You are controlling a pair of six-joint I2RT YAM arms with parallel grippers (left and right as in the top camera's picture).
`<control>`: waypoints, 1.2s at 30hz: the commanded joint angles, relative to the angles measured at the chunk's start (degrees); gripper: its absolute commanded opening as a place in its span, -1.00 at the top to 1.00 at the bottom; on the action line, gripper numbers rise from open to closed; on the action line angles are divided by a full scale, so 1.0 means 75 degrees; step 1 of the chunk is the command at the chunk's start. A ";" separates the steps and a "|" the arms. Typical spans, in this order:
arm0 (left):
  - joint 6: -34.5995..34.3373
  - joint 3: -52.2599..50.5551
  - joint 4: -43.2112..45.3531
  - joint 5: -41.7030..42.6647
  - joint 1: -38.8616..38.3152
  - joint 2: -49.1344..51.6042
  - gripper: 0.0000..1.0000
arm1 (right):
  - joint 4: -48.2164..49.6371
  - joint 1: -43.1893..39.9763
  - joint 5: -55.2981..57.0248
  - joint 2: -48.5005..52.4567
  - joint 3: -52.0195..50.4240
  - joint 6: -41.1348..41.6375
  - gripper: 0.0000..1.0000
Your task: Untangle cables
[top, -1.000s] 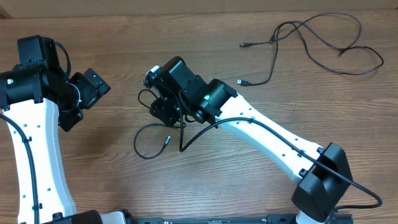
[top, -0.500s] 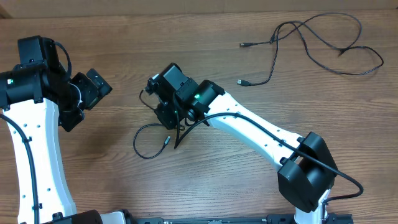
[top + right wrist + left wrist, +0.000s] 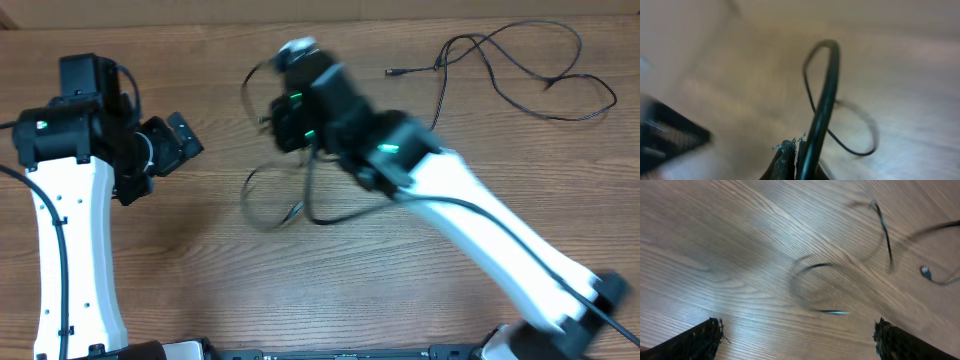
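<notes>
Right gripper [image 3: 791, 156] first: its fingertips are squeezed together on the near cable [image 3: 822, 100]. The cord comes straight up out of the pinch, arcs over and drops away into a thin loop hanging in the air [image 3: 180, 280] just below and beyond the fingers. My read is that it's held by one strand so the rest can hang and slide free instead of bunching up, which is what you want for untangling.

The overhead view is pretty smeared around that arm. All I can say there is that the slack sits as a loose loop beside the gripper, on the side facing the left arm.

The left gripper [image 3: 800, 347] is spread wide with nothing between the fingers. It's hovering off to the side of the right one, tilted down at that same loop. Its camera shows the loop ahead of the fingers and a small plug [image 3: 926, 271] further out. It looks parked there to take the other end, but that's a guess.

The far cable [image 3: 520, 70] lies in long open curves well apart from the right gripper, on the side away from the left arm. The two cords look separate. The right arm covers part of the gap, though, so I can't tell for sure.
</notes>
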 commanded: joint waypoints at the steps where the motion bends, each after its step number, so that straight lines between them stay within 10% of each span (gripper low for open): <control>1: 0.0306 0.0047 0.0122 0.0085 -0.0294 0.0032 -1.00 | -0.0050 -0.0361 0.1247 -0.1230 0.0283 0.0615 0.93; 10: 0.0303 0.0044 0.0271 0.0082 -0.0434 0.0035 -1.00 | -0.0793 -0.1341 0.4074 -0.2967 0.0283 0.0609 0.92; 23: 0.0303 0.0047 0.0306 0.0087 -0.0437 0.0035 -0.98 | -0.4301 -0.3684 0.2894 -0.3045 0.0239 0.2859 0.93; 36: 0.0303 0.0047 0.0286 0.0087 -0.0437 0.0035 -0.99 | -0.4092 -0.7055 0.2961 -0.1932 0.0236 0.2961 0.93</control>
